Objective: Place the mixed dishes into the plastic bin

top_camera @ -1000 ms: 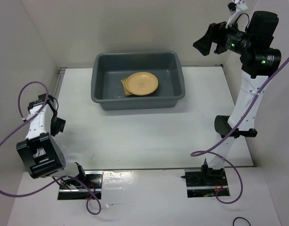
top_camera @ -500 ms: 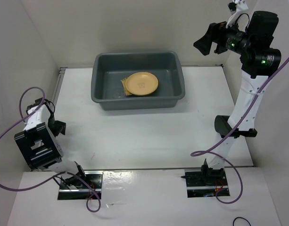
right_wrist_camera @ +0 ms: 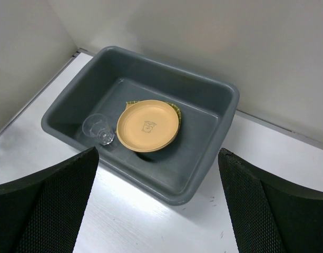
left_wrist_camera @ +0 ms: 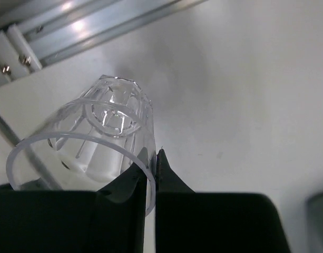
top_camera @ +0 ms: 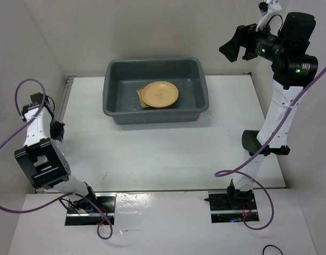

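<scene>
My left gripper (left_wrist_camera: 153, 153) is shut on the rim of a small clear cup (left_wrist_camera: 98, 132), which tilts over the white table beside the metal rail. The wall of the cup is pinched between the two black fingers. The dark grey plastic bin (top_camera: 155, 114) stands at the back of the table. In it lie pale-orange plates (right_wrist_camera: 148, 125) stacked on the woven yellow tray (right_wrist_camera: 175, 108), and a second clear cup (right_wrist_camera: 97, 128) rests beside them. My right gripper (right_wrist_camera: 160, 152) hangs open and empty, high above the bin's near right side.
An aluminium rail (left_wrist_camera: 93, 26) runs along the table's left edge (top_camera: 68, 101). White walls close in the back and both sides. My left arm (top_camera: 35, 125) stands near the left wall, with its purple cable (top_camera: 16, 98) looping beside it.
My left arm has swung its wrist farther back and left, toward the table's left edge. The right arm and the dishes in the bin have not moved.
</scene>
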Controlling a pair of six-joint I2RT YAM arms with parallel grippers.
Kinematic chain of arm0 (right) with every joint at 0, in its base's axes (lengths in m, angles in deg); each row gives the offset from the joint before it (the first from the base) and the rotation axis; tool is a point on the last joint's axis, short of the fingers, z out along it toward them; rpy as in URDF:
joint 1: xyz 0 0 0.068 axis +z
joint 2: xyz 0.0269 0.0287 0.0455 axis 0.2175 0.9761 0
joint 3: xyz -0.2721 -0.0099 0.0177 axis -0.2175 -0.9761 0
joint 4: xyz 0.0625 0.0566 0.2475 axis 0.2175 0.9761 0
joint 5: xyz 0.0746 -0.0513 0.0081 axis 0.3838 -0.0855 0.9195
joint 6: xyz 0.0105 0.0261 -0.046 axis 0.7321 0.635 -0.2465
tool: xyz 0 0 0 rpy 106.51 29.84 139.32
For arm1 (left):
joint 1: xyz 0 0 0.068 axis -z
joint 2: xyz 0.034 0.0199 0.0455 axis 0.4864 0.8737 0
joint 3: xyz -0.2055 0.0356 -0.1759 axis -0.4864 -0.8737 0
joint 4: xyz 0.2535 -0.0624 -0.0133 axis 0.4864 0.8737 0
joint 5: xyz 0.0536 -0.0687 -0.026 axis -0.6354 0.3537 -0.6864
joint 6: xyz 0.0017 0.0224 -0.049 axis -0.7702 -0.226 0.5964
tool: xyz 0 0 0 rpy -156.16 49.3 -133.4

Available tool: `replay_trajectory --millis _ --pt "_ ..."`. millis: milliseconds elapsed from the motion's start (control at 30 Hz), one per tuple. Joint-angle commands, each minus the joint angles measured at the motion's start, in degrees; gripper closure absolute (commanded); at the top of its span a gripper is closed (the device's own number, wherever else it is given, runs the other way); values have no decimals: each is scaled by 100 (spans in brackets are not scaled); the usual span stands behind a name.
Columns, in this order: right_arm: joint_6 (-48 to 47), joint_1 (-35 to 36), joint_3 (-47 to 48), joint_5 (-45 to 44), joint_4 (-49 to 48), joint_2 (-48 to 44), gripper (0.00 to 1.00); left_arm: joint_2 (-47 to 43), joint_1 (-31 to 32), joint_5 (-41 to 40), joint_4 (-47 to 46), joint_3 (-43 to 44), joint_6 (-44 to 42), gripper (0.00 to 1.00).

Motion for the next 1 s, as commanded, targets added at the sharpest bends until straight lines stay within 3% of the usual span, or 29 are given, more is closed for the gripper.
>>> replay_trajectory --millis 0,100,133,233,267,367,500,533,633,667,700,967 --pt "70 10 192 -18 -36 1 2 -160 257 -20 -7 1279 -227 100" --pt "70 10 192 -18 -36 1 2 -536 424 576 -444 1810 -280 100" --pt "70 10 192 -18 -36 1 2 -599 425 1501 -1056 1872 -393 100" --pt "70 10 139 -18 -36 -104 2 -450 556 3173 -2303 2031 -194 100" --pt "70 10 69 -18 -36 -105 2 -337 696 3250 -2580 2110 -61 100" --pt "70 10 -142 35 -36 -342 2 397 1530 2803 -2505 2889 -182 100" --pt "17 10 -204 -35 -36 -491 2 1972 2374 2742 -1118 5076 -1034 100" --pt "17 10 -204 -88 -36 -544 2 2602 2715 2463 -827 6090 -1314 100" --pt "-36 10 -257 -167 -36 -606 2 3911 3464 1873 324 7633 -1720 100" --pt "-36 10 -257 -219 -36 -675 2 4292 3623 1401 1040 9031 -1773 100" --pt "-36 10 -318 -281 -36 -676 2 4592 3842 1214 1239 9532 -1774 100" --pt "-97 10 -573 -405 -36 -940 2 5526 4046 878 1408 9818 -1625 100"
